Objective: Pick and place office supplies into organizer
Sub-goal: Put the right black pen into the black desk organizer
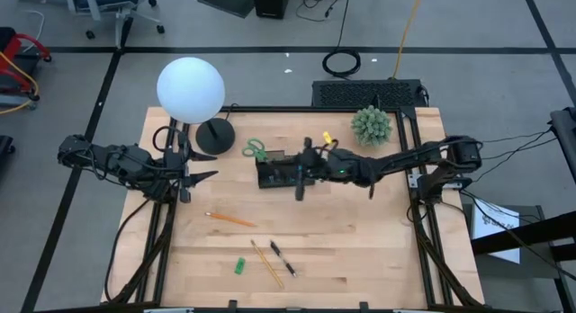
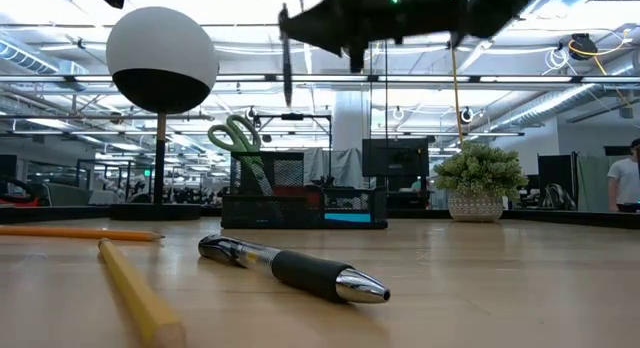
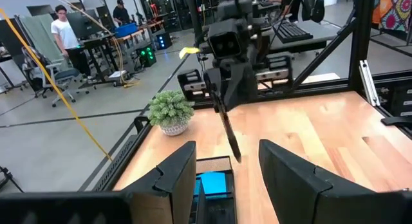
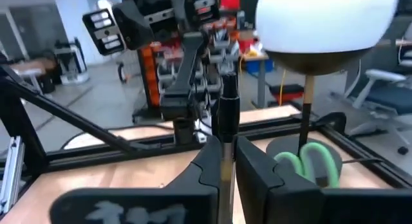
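Black organizer (image 1: 277, 174) is our landmark: above it our right gripper (image 1: 301, 180) pinches a dark pen (image 1: 300, 184); green scissors (image 1: 256, 151) stand in it; our left gripper (image 1: 193, 166), partly open, waits beside it.

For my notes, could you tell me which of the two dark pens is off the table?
The pen clamped in the right hand, above the organizer; the other pen lies on the table near the pencils.

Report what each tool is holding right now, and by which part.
The right tool is shut on a dark pen, gripped near its upper end, hanging above the organizer. The left tool holds nothing.
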